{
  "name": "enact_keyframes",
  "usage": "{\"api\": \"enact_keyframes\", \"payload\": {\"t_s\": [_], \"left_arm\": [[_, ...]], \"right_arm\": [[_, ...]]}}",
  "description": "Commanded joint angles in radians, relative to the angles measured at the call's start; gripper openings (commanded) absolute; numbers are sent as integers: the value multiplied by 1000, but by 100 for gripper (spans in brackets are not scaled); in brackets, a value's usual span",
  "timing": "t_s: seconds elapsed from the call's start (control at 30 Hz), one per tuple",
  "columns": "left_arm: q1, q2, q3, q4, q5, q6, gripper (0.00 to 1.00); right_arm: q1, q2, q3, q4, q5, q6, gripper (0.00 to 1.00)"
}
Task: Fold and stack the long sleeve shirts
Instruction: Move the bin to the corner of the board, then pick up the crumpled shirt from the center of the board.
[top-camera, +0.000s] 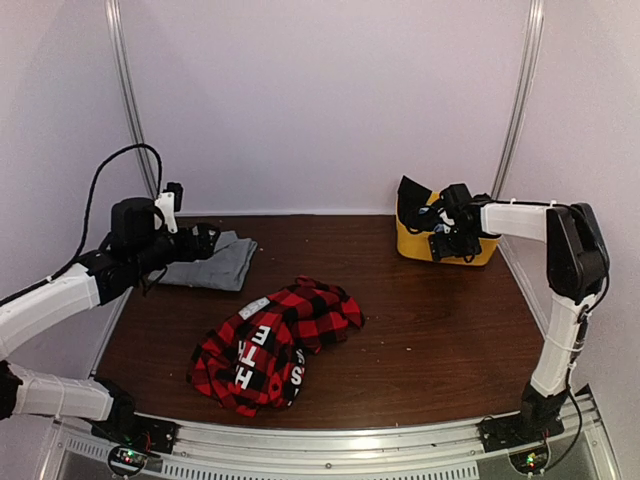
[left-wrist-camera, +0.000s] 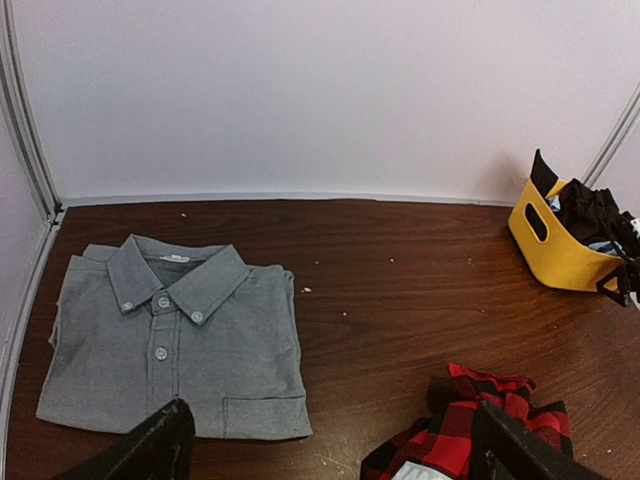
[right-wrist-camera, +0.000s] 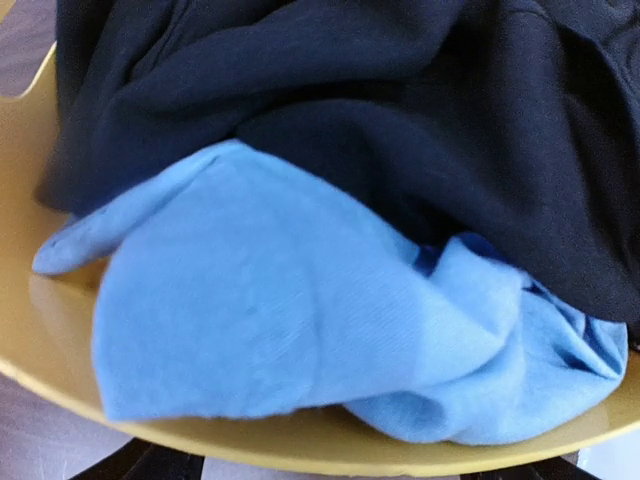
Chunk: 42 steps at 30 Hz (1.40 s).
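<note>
My left gripper (left-wrist-camera: 330, 425): jaws spread wide with nothing between them, hovering just over the near edge of the grey shirt (left-wrist-camera: 175, 350).
My right gripper (top-camera: 440, 238): at the yellow bin (top-camera: 482, 255) in the far right corner. Its 2 fingertips show wide apart at the bottom of the wrist view, and I see nothing pinched in them.
Grey shirt, place: far left of the table (top-camera: 430, 330), folded flat into a rectangle with the collar up and buttons closed.
Grey shirt, handling: I judge it light and thin but fairly tidy. A pinch on 1 edge would let the layers slide apart, so I would leave it as the base of the stack.
Flannel shirt (top-camera: 275, 345), place: near the front centre, crumpled in 1 heap well apart from the grey shirt, with its white neck label (top-camera: 253, 307) facing up.
Flannel, handling: soft, limp and likely heavier than the grey shirt. It will sag and drag on the wood, not slip.
Flannel, where to hold: at the collar beside the label, or at the 2 shoulders with 1 gripper each. The sleeves are buried and I cannot pick them out.
Bin contents: a dark garment (right-wrist-camera: 350, 100) lies over a blue garment (right-wrist-camera: 250, 300). Both look soft and bunched.
Risk: pinching 2 layers of the heap at once.
</note>
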<state>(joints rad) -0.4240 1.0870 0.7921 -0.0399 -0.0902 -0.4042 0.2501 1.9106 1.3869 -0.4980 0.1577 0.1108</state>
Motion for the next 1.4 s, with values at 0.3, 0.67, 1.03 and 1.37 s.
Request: {"api": "enact_keyframes", "payload": {"t_s": [0.3,0.67,1.03,1.37], "left_arm": [[-207,89,-23,7,173,1,98],[-471,269,85,-160,138,85,96],[-556,450,303,-254,-39,145,16],[-545,341,544,-99,291,171,0]], "right_arm": [[-46,-21,59,82,17,26,93],[196,-418,-336,148,-155,84,100],[335,-476,-468,257,-318,144,98],[410,-642,-506,416,-563,100,100]]}}
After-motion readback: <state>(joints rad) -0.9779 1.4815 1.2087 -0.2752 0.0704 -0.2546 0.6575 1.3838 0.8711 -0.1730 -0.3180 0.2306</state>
